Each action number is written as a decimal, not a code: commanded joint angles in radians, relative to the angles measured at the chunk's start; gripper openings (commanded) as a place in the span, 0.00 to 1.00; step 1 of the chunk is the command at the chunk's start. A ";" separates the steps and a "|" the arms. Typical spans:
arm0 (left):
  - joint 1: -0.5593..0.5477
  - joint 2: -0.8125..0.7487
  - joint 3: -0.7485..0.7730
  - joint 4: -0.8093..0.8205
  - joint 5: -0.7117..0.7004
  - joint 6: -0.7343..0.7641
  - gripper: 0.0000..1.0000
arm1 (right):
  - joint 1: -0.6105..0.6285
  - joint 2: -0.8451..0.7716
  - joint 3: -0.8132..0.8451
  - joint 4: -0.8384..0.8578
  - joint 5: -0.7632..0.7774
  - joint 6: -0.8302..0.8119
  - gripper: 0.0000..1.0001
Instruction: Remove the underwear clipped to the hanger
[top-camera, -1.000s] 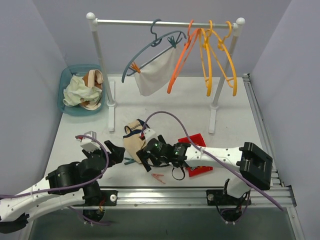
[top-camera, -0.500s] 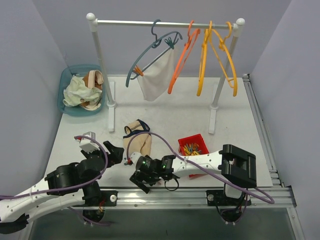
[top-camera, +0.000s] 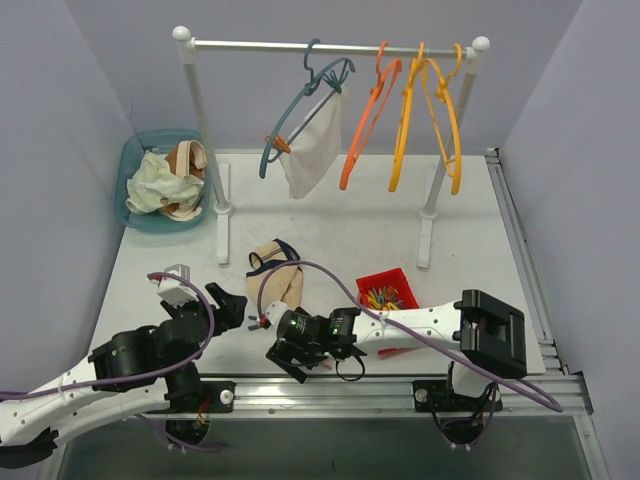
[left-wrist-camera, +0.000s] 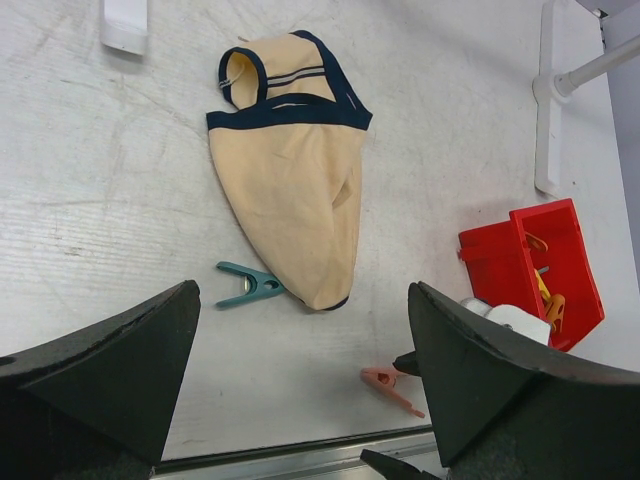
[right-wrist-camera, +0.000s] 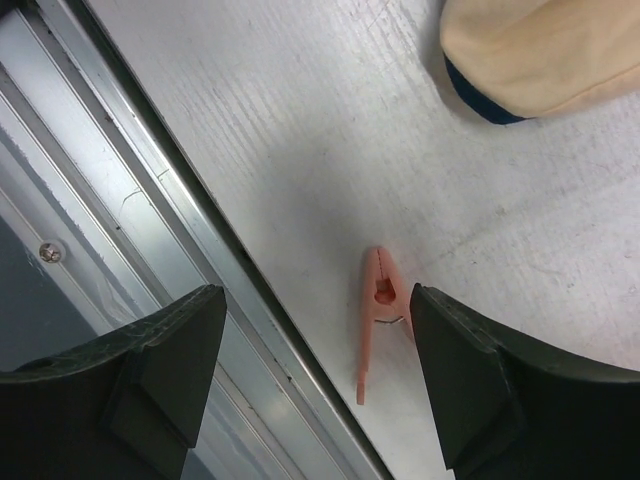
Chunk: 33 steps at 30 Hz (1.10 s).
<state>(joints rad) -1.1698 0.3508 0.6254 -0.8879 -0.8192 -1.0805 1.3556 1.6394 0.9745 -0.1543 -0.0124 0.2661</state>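
My left gripper (left-wrist-camera: 300, 400) and right gripper (right-wrist-camera: 315, 370) both hover with fingers spread wide, holding nothing. I count two briefs. The plain white fabric brief (top-camera: 315, 152) hangs clipped to the grey-blue plastic hanger (top-camera: 340, 72). The cream brief with dark trim (left-wrist-camera: 290, 190) lies on the white table (top-camera: 480, 230). Both look light and limp, so I'd pinch the white one by its lower hem. Two loose pegs lie here: a teal plastic peg (left-wrist-camera: 248, 286) and a pink plastic peg (right-wrist-camera: 375, 330).

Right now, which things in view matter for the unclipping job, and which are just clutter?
Job:
white underwear, clipped on the teal hanger
cream underwear, lying loose, off the hanger

Lying about:
teal peg
pink peg
red bin
basket of cloths
orange hanger
yellow hangers
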 joint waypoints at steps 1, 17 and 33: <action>0.004 -0.006 0.033 -0.025 -0.020 -0.018 0.94 | -0.006 -0.038 0.027 -0.074 0.055 0.004 0.75; 0.004 -0.045 0.022 -0.049 -0.009 -0.048 0.94 | -0.042 0.123 0.041 -0.073 0.019 -0.005 0.42; 0.002 -0.053 0.036 -0.065 -0.021 -0.039 0.95 | -0.090 -0.398 -0.080 -0.163 0.449 0.183 0.00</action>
<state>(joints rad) -1.1698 0.2890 0.6254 -0.9390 -0.8192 -1.0992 1.2747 1.4052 0.9127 -0.2714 0.2501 0.3832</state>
